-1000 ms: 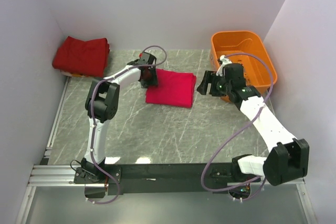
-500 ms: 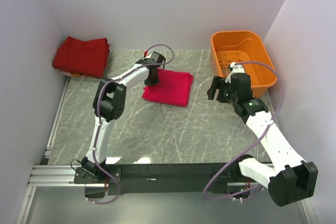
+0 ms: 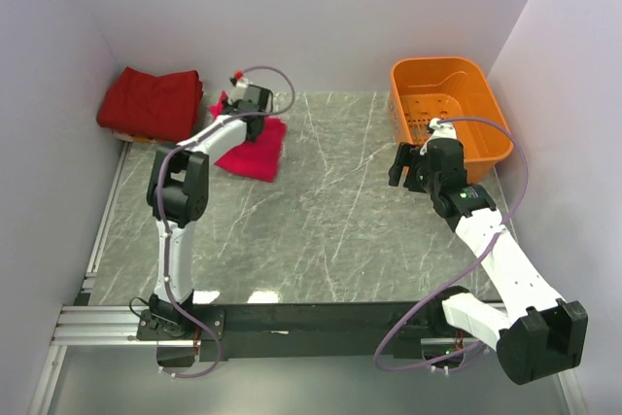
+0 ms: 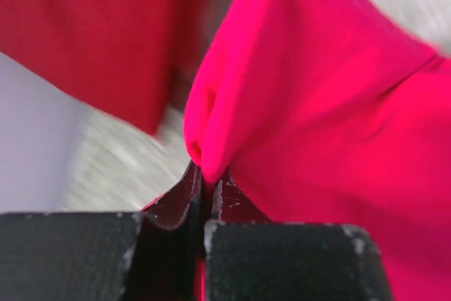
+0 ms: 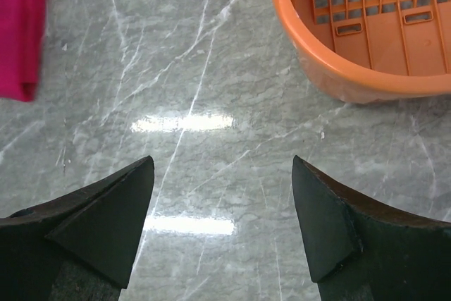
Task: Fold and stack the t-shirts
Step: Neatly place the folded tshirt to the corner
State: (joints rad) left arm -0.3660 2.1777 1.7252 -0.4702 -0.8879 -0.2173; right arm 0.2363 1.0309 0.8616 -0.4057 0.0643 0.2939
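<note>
The crimson t-shirt (image 3: 255,149), folded, lies at the table's back left, its edge lifted by my left gripper (image 3: 237,104). In the left wrist view that gripper (image 4: 206,177) is shut on a fold of the crimson t-shirt (image 4: 317,125). A stack of darker red t-shirts (image 3: 151,101) sits in the back left corner and shows blurred in the left wrist view (image 4: 91,26). My right gripper (image 3: 401,164) is open and empty above bare table, beside the basket; in its wrist view (image 5: 222,195) a strip of the crimson shirt (image 5: 21,26) shows at the far left.
An orange plastic basket (image 3: 449,107) stands at the back right and shows in the right wrist view (image 5: 366,33). White walls close in the back and both sides. A metal rail (image 3: 107,211) runs along the table's left edge.
My left gripper has dragged the crimson t-shirt from the table's middle back to the left, close to the darker red stack. My right gripper shifted a little beside the basket.
</note>
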